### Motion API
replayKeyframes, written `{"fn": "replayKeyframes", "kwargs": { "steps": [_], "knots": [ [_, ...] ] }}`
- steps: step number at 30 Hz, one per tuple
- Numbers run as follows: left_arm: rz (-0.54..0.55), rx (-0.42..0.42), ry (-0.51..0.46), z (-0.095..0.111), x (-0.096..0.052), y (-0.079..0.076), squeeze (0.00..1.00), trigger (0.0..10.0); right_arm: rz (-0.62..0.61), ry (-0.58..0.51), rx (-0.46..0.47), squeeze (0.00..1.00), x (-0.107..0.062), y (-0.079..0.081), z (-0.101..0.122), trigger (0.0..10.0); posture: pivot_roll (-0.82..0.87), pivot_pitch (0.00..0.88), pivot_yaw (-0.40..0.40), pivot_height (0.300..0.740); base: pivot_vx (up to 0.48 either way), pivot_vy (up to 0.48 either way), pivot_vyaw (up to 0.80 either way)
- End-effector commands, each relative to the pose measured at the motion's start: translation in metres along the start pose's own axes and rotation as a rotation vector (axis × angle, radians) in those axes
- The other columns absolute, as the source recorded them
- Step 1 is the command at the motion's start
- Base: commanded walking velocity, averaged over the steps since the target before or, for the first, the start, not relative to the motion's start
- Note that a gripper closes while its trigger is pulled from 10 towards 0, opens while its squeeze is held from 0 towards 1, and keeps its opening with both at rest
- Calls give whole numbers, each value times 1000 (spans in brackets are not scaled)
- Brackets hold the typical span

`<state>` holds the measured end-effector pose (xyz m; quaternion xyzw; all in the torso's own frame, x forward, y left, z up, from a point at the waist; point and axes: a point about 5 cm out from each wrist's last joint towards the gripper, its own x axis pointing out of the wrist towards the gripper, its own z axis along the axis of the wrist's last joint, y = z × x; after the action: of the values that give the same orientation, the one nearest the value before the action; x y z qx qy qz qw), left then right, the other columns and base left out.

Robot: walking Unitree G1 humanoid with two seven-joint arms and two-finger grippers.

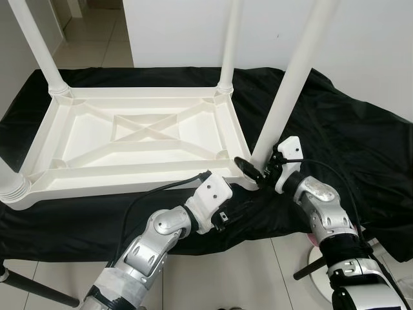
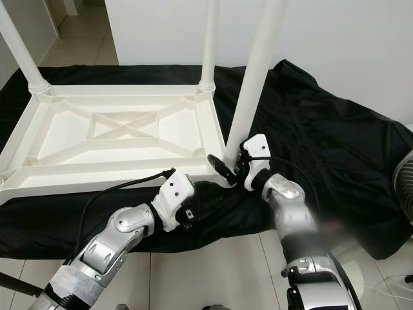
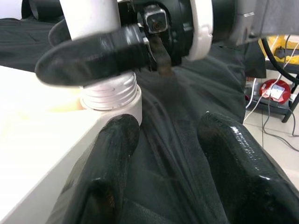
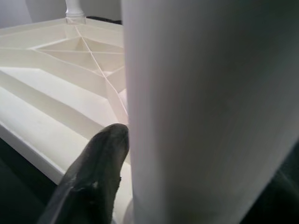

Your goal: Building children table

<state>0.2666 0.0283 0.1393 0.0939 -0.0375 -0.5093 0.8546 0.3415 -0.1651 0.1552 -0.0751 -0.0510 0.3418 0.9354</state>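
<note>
Table top [image 1: 139,132] lay upside down on the black cloth [image 1: 348,135] in front of me, with legs already standing at the far left, far right and near left corners. My right gripper [image 1: 257,169] was clamped around the foot of the fourth leg [image 1: 290,84] at the near right corner, where its ribbed end [image 3: 110,93] sat at the socket. My left gripper [image 1: 219,218] hovered just below that corner with its fingers [image 3: 112,154] spread, holding nothing. I judged the leg leaned a little to the right, so I would straighten it before twisting, keep the grip low, and use the left gripper to brace the table edge. The loose folds of cloth near the corner could catch my fingers. A cable [image 1: 161,188] from my left wrist draped over the near rim, and a fan base [image 1: 319,268] stood on the floor to the near right.
</note>
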Motion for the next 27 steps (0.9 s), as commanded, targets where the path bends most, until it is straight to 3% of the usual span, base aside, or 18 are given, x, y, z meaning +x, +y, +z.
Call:
{"fn": "replayKeyframes", "kwargs": {
  "steps": [1, 7, 8, 9, 10, 15, 19, 24, 27],
  "knots": [
    [-113, 11, -5, 3, 2, -9, 0, 10000, 32, 32, -9, 0, 0, 2, -5, 0, -61, 50, -36, 740, 0, 0, 0],
    [-111, 9, 2, 2, 2, -9, 0, 10000, 31, 50, 16, 0, -6, 1, -15, 0, -69, 58, -37, 740, 0, 0, 0],
    [-113, 8, 3, 2, 2, -10, 0, 10000, 23, 50, 26, 0, -7, 2, -16, 2157, -71, 58, -37, 740, 0, 0, 0],
    [-113, 8, 3, 2, 2, -10, 0, 10000, 23, 50, 26, 0, -7, 2, -16, 2157, -71, 58, -37, 740, 0, 0, 0],
    [-118, 6, 4, 2, 2, -11, 0, 10000, -2, 42, 47, 0, -9, 2, -17, 10000, -77, 52, -38, 740, 0, 0, 0],
    [-120, 9, 4, 1, 3, -11, 0, 10000, -55, 29, 56, 0, -8, 0, -17, 10000, -77, 50, -39, 740, 0, 0, 0],
    [-109, 14, 6, 1, 4, -8, 0, 10000, -184, 8, 73, 0, -7, -4, -14, 10000, -77, 34, -47, 740, 0, 0, 0],
    [-99, 13, 7, 0, 5, -7, 0, 10000, -267, -14, 111, 0, -6, -1, -13, 10000, -78, 32, -48, 740, 0, 0, 0],
    [-60, -21, -16, 2, 4, -4, 0, 10000, -390, -27, 160, 0, -4, 7, -16, 10000, -79, 29, -46, 740, 0, 0, 0]
  ]
}}
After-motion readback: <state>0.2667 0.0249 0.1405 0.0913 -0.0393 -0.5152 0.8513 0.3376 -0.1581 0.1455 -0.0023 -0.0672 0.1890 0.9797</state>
